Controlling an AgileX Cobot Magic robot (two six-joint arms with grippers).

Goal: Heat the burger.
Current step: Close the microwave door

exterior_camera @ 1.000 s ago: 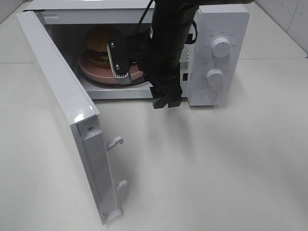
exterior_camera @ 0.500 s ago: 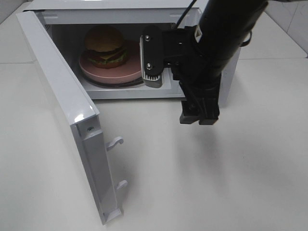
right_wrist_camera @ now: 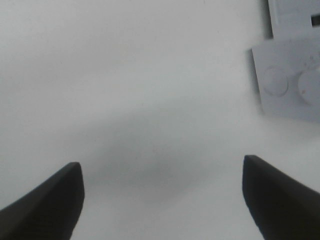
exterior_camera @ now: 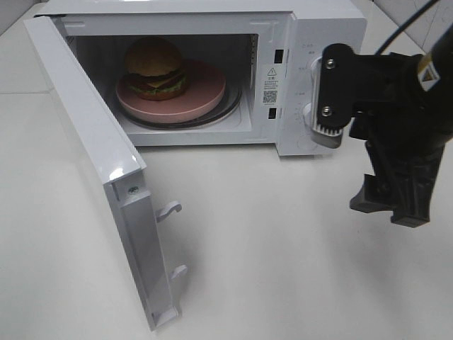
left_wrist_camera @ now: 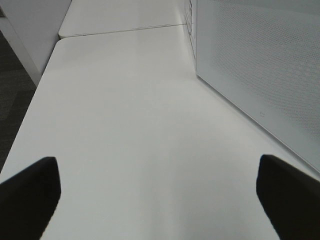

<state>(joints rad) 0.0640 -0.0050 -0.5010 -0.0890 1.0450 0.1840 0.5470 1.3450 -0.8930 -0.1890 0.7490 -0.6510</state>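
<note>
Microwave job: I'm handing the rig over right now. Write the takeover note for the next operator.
Left end effector: open, empty, over the table beside the outer face of the door.
Right end effector: open, empty, above the table in front of the control panel.
Burger: on the pink plate inside the microwave.
Done: burger loaded.
Left: shut the wide-open door, then set the controls to heat.
</note>
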